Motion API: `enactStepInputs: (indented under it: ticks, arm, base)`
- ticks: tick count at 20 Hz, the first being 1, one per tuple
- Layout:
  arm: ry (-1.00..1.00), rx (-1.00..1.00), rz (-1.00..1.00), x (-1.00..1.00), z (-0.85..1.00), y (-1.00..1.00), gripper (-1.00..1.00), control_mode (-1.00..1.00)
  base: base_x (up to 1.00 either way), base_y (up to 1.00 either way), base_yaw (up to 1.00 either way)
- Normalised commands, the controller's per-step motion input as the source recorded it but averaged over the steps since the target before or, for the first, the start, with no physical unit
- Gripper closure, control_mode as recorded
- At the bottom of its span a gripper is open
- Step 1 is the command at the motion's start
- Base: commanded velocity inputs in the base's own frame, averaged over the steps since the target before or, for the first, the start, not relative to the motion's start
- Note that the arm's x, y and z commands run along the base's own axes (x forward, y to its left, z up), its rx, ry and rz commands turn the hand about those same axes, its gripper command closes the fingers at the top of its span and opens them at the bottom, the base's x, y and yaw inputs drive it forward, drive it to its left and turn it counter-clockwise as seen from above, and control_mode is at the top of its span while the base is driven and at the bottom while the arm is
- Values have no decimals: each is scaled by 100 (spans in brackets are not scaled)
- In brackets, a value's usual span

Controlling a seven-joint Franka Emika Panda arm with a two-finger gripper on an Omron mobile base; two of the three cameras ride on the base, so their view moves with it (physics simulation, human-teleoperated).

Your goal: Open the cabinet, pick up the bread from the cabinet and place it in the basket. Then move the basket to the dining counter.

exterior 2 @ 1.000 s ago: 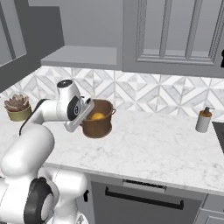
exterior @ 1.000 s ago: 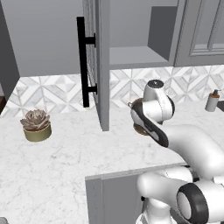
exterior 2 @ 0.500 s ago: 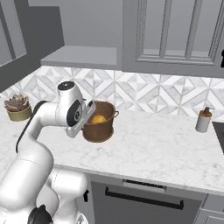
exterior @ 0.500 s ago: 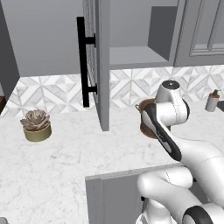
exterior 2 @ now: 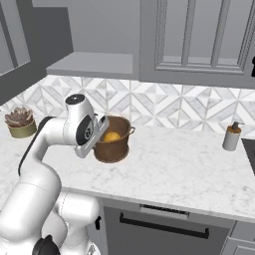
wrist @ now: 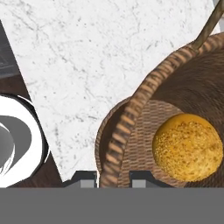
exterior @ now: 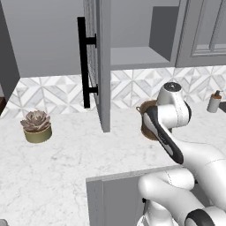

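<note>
On the marble worktop [exterior 2: 189, 164], the bread [wrist: 187, 147] lies inside the basket [exterior 2: 112, 140]. The gripper [wrist: 113, 178] straddles its rim, seemingly part-open, gripping it. No writing reads.

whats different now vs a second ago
The arm's wrist has swung rightward along the marble worktop and moved the round brown woven basket with it; the gripper still straddles its rim, one tip either side. The small golden bun stays inside the basket, which has shifted a little. The glass-paned cabinet door remains open.
</note>
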Motion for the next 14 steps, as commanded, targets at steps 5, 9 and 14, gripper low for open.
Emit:
enactStepInputs:
  ticks: [5, 9, 14]
  arm:
    - [-3, 2, 0, -24, 0, 0, 100, 100]
    - [0, 0, 0, 0, 0, 0, 100, 100]
    - [0, 0, 0, 0, 0, 0, 100, 100]
  base:
    - [-59, 0, 0]
    - [-88, -13, -10]
    - [-8, 0, -62]
